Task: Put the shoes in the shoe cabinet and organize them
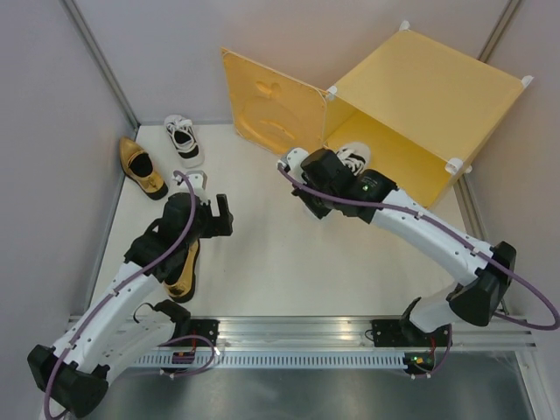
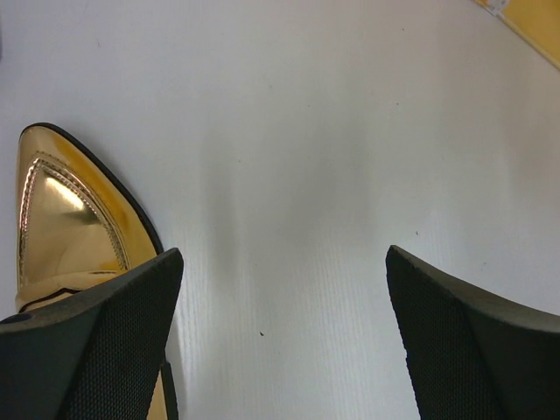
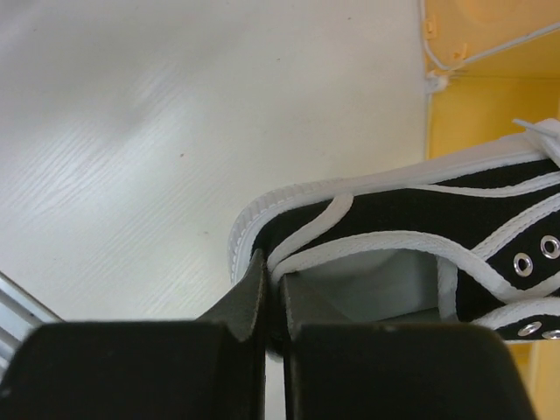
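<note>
1. Right end effector (image 3: pixel 273 289): clamped tight on heel rim of a sneaker (image 3: pixel 394 219), at the open shoe cabinet (image 1: pixel 420 96) mouth, 1 o'clock on surface (image 1: pixel 262 254).
2. Left end effector (image 2: pixel 282 254): jaws spread wide, empty, above gold loafer (image 2: pixel 70 219), 8 o'clock.
3. Second sneaker (image 1: pixel 184 138), second loafer (image 1: pixel 143 166): 10 o'clock.

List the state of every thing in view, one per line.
door: swung open.
held sneaker: pinched at the heel, toe at the mouth of the cabinet.
right gripper: shut on the held sneaker.
loose sneaker: upright on the table, not gripped.
far loafer: upright on the table, not gripped.
near loafer: on the table, not gripped.
left gripper: open, empty, beside the near loafer.
</note>
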Available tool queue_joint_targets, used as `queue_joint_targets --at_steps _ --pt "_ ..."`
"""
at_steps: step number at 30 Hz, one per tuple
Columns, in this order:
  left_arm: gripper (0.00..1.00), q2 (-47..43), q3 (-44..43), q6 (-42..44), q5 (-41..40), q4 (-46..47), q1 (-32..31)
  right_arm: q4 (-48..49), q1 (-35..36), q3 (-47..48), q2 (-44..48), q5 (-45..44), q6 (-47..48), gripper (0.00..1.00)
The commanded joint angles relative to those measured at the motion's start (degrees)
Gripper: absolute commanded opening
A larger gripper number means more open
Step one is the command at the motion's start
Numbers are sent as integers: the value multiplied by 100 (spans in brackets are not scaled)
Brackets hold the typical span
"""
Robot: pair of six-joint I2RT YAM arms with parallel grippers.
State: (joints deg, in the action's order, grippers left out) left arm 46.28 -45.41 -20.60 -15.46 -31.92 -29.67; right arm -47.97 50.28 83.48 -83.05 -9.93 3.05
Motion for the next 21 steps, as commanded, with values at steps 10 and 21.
queue_joint_targets --at_steps 10,21 --pt "98 -58 76 320 281 362 559 -372 -1670 1794 -1398 141 1672 1" --pt "98 -14 85 329 360 353 559 383 -1969 1698 -1530 -360 2156 1"
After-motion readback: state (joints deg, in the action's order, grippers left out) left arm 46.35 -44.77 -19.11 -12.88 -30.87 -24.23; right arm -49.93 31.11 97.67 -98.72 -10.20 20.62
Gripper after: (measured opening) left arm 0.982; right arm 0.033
